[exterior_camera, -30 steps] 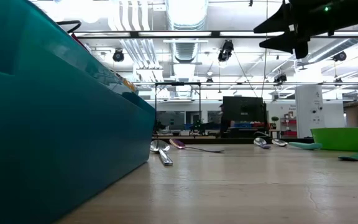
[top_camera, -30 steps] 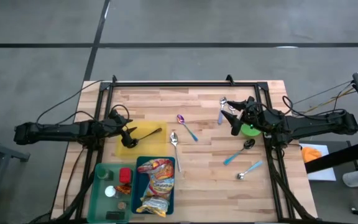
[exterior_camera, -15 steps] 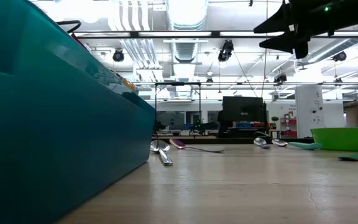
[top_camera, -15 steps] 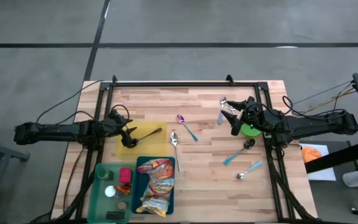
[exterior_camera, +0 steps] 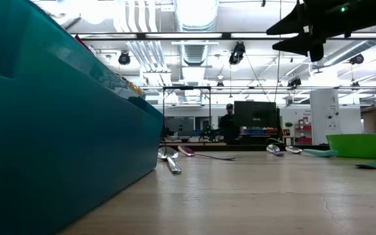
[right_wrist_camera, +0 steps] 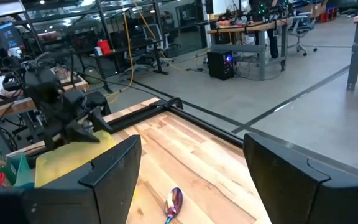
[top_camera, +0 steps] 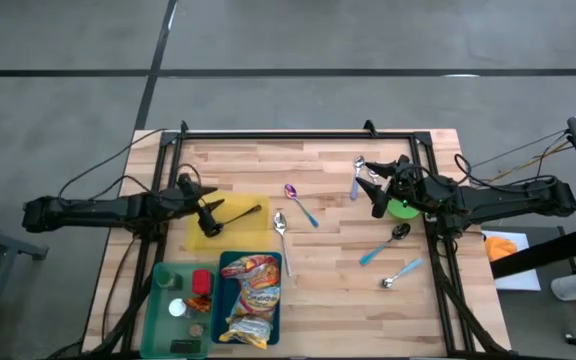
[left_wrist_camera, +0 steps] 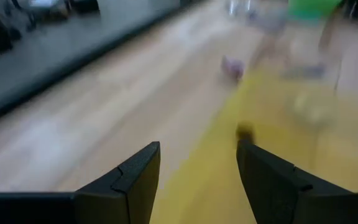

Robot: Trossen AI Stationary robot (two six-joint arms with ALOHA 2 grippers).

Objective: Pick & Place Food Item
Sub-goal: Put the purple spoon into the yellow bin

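Observation:
Two snack bags (top_camera: pixel 252 298) lie in a teal bin (top_camera: pixel 224 290) at the table's near edge; the bin's wall (exterior_camera: pixel 51 130) fills the left of the low view. My left gripper (top_camera: pixel 211 214) hovers open over the left part of a yellow mat (top_camera: pixel 230 228), with nothing between its fingers (left_wrist_camera: pixel 197 168). A black spoon (top_camera: pixel 244 213) lies on the mat. My right gripper (top_camera: pixel 376 204) stands open and empty above the table at the right, beside a green bowl (top_camera: pixel 403 209).
A green bin (top_camera: pixel 171 285) with small items stands left of the teal one. Several spoons lie about: a purple one (top_camera: pixel 292 192), a steel one (top_camera: pixel 279 224), blue-handled ones (top_camera: pixel 380 250) at the right. A black frame (top_camera: pixel 298 134) borders the table. Bare wood shows in the middle.
My left gripper has tipped up a little over the yellow mat, staying open. My right arm has kept still. A person has walked into sight in the room behind the table.

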